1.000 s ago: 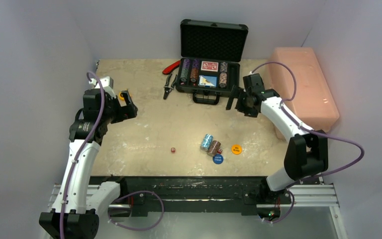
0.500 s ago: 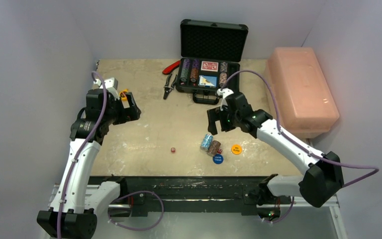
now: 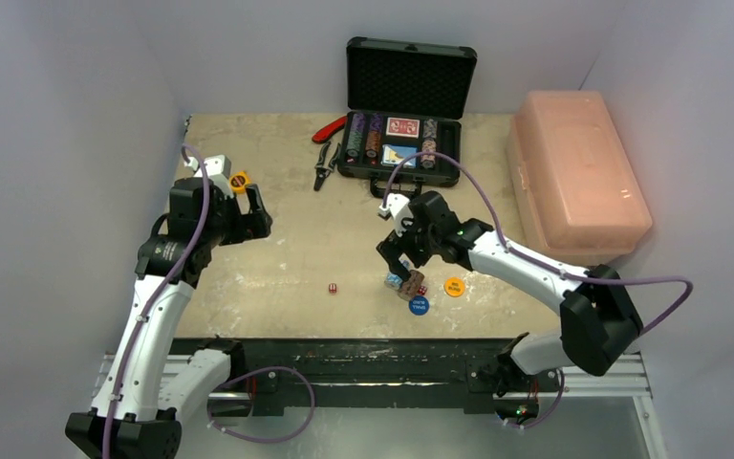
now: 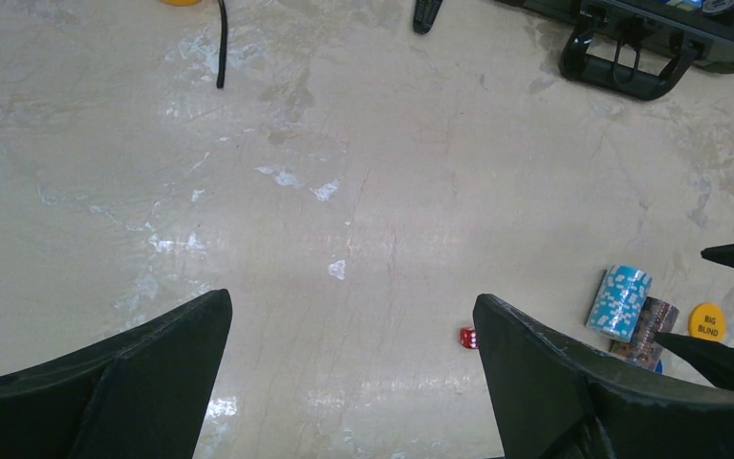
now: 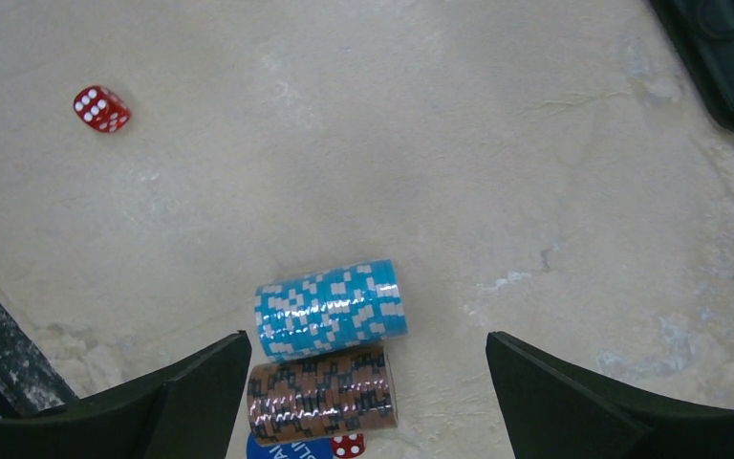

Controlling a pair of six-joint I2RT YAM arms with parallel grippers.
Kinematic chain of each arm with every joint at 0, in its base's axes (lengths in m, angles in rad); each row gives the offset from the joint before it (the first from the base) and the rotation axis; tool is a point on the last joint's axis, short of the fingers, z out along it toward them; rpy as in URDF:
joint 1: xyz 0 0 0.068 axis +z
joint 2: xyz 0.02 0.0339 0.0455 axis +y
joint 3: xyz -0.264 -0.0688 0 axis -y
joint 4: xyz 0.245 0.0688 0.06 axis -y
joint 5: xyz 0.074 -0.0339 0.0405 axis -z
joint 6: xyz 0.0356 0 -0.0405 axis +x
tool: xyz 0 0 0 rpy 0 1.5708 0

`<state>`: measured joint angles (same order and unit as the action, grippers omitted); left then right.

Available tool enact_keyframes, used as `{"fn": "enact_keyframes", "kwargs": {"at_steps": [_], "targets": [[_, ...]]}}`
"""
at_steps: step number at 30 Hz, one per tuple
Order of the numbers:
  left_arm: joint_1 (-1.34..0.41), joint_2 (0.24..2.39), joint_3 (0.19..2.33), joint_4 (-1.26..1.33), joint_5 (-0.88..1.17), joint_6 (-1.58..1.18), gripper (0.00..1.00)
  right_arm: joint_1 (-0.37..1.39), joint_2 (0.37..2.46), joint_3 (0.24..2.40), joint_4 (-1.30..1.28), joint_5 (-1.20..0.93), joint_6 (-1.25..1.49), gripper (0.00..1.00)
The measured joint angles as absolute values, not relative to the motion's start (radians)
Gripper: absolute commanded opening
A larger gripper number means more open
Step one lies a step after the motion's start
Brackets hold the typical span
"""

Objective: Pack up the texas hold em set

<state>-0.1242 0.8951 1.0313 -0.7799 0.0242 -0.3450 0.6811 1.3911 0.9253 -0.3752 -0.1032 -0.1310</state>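
Note:
The black briefcase (image 3: 403, 157) lies open at the back, foam lid (image 3: 411, 80) upright, with chip stacks and red and blue card decks inside. A light-blue chip stack (image 5: 330, 308) and a brown chip stack (image 5: 322, 390) lie on their sides, touching. My right gripper (image 5: 368, 349) is open just above them, one jaw on each side; it also shows in the top view (image 3: 397, 271). A blue disc (image 3: 419, 305), an orange disc (image 3: 454, 286) and a red die (image 5: 348, 445) lie beside the stacks. Another red die (image 3: 333, 287) lies alone. My left gripper (image 4: 351, 304) is open and empty above the bare table.
Black-handled pliers (image 3: 325, 143) and a separate red tool lie left of the briefcase. A pink plastic box (image 3: 578, 172) stands at the right edge. A small yellow object (image 3: 239, 179) is by my left wrist. The briefcase handle (image 4: 631, 62) points toward me.
My right arm has swung from beside the briefcase down and left to above the loose chip stacks. My left arm has shifted slightly right and nearer.

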Motion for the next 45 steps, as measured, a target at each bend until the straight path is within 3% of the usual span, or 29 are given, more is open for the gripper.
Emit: {"fn": "enact_keyframes", "kwargs": {"at_steps": [11, 35, 41, 45], "targets": [[-0.148, 0.896, 1.031, -0.780, -0.009, -0.343, 0.98, 0.731, 1.505, 0.926, -0.405, -0.195, -0.236, 0.99], [-0.176, 0.896, 1.031, -0.780, -0.026, -0.329, 0.98, 0.739, 1.561, 0.931, -0.377, -0.122, -0.260, 0.99], [-0.181, 0.900, 1.031, -0.780, -0.031, -0.329, 0.98, 0.739, 1.582, 0.931, -0.368, -0.122, -0.258, 0.93], [-0.186, 0.900, 1.030, -0.780, -0.032, -0.329, 0.98, 0.739, 1.585, 0.931, -0.368, -0.123, -0.255, 0.80]]}}
